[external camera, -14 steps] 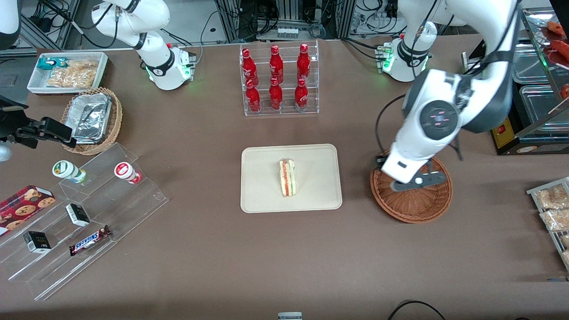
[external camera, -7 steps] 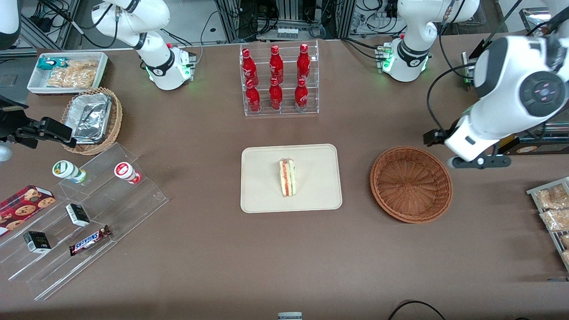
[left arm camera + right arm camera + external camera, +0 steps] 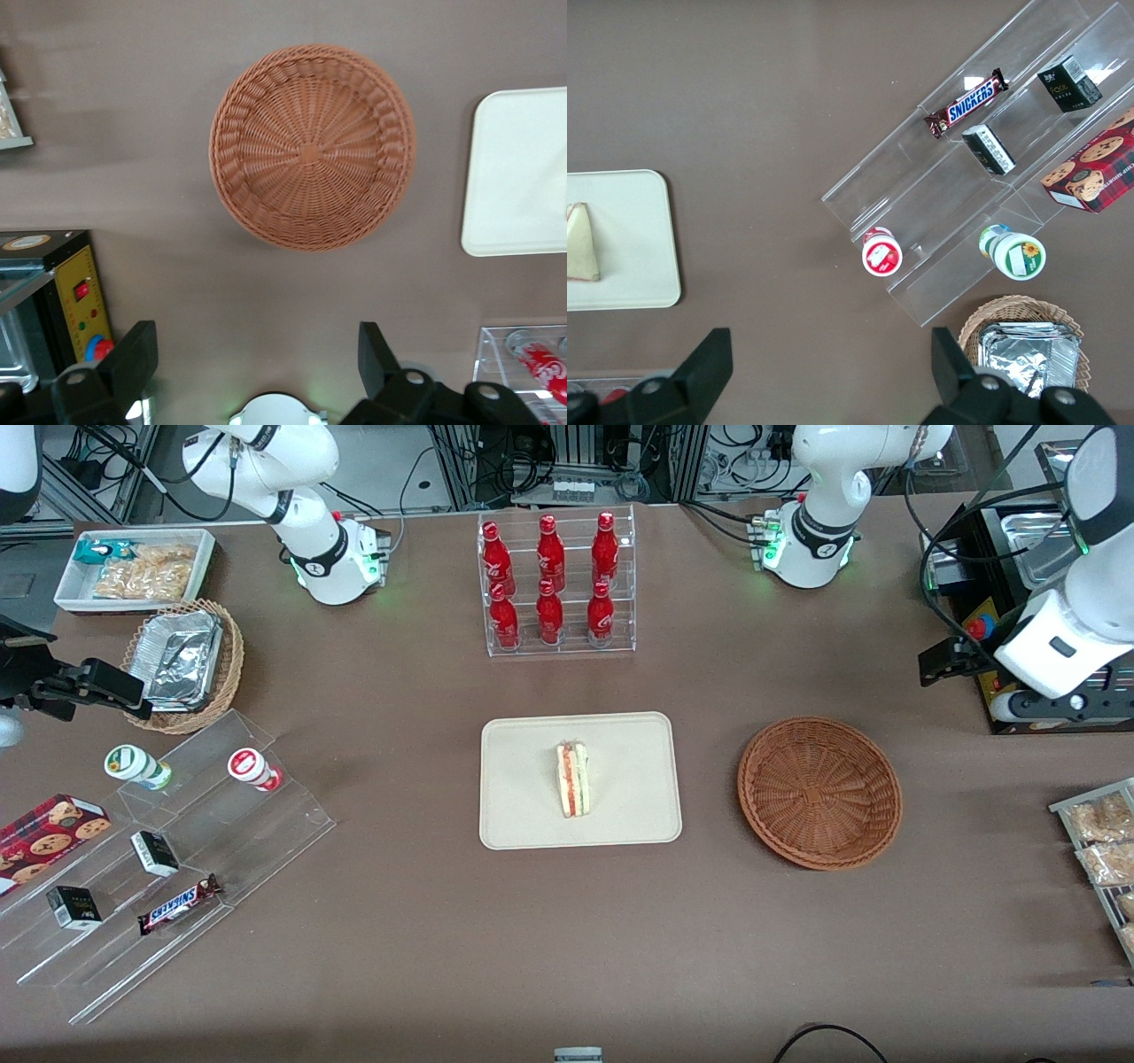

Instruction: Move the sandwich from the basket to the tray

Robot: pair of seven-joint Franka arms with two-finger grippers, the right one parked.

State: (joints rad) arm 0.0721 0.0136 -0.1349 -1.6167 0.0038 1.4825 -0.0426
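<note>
The sandwich, a pale wedge with red and green layers, lies on the cream tray at the table's middle. The reddish-brown basket beside the tray holds nothing. My left gripper hangs high, off the basket toward the working arm's end and farther from the front camera. In the left wrist view the gripper is open and empty, with the basket and a tray corner below it. The right wrist view shows the sandwich on the tray.
A clear rack of red bottles stands farther back than the tray. A black box with a yellow panel sits under my gripper. Bagged snacks lie at the working arm's end. A stepped acrylic shelf and a tan basket of foil containers stand toward the parked arm's end.
My gripper has left the spot over the basket, rising and swinging toward the working arm's end and farther from the front camera. The sandwich, tray and basket have not moved.
</note>
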